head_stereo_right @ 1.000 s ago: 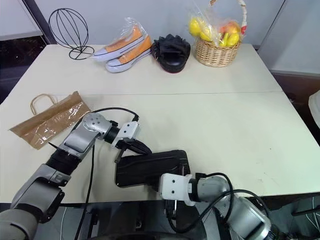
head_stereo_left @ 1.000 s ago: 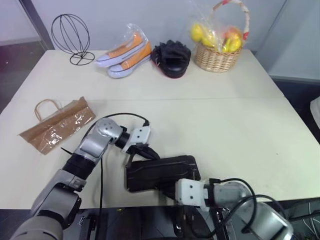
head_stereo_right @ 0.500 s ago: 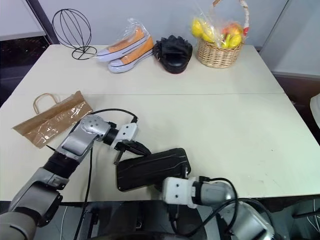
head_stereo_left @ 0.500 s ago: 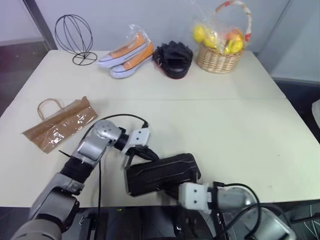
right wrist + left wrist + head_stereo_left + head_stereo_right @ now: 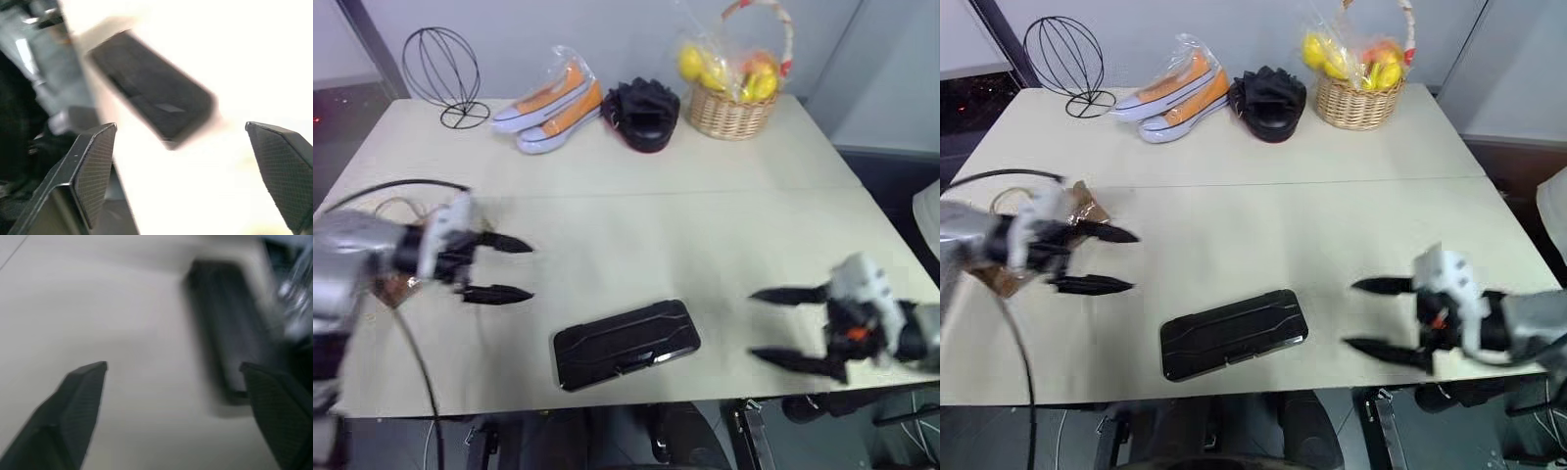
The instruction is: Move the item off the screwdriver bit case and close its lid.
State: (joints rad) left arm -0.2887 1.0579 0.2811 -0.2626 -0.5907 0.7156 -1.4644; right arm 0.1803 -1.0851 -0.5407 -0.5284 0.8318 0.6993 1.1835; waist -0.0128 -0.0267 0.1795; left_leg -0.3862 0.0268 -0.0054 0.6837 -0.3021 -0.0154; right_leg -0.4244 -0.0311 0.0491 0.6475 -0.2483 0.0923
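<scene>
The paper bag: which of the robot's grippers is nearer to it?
The left. The left gripper hangs open just beside the paper bag at the table's left edge; the right gripper, also open, is across the table, beyond the closed case.

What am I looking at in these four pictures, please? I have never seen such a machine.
This is a humanoid robot with two arms, each ending in two black jaws. The two wide pictures come from cameras in its head, looking down at a table. The two close pictures come from cameras on its wrists, looking along the jaws.

The left gripper and right gripper are both open and hold nothing. Between them lies the closed black screwdriver bit case. A brown paper bag lies behind the left gripper. At the far edge stand a wire globe stand, wrapped shoes, a black glove and a fruit basket.
</scene>
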